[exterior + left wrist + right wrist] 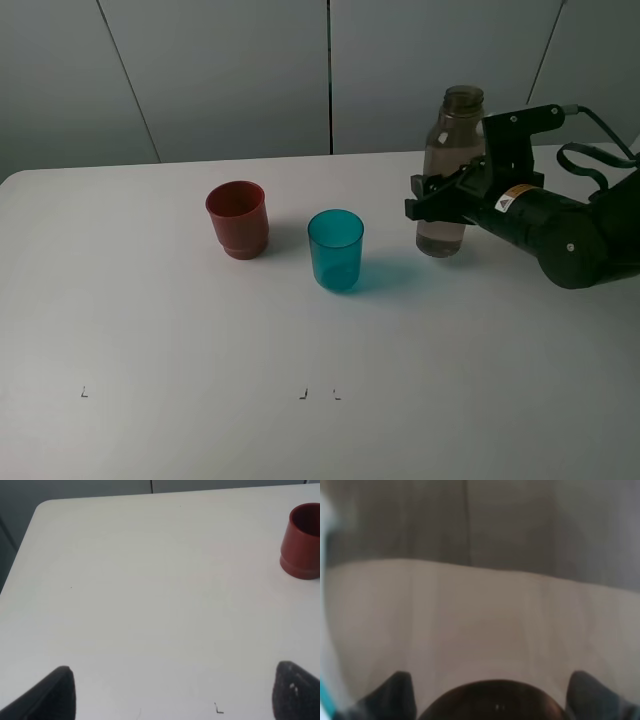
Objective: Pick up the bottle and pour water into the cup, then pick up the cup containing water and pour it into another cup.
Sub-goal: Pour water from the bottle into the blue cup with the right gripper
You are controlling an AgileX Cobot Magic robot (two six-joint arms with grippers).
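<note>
Your right pincer [425,198] seemed, through a blurred wrist view, closed around the bottle [455,140], with both pours, into the teal cup [335,250] then the red cup [238,218], not yet done.

**Surface and material log**

The table [150,330] is white, smooth and matt, with soft shadows and a few small dark marks near its front edge. The bottle [452,150] is smoky grey-brown translucent plastic, glossy, with a ridged threaded neck. The teal cup [335,250] is translucent plastic, smooth-walled and glossy. The red cup [238,218] is opaque dark-red plastic with a smooth, dull satin finish. The right gripper [432,200] is matt black; plastic or metal cannot be told. The arm housing [560,240] is black and semi-gloss and carries a printed label [515,199]. The left gripper [175,695] has matt black fingers.
</note>
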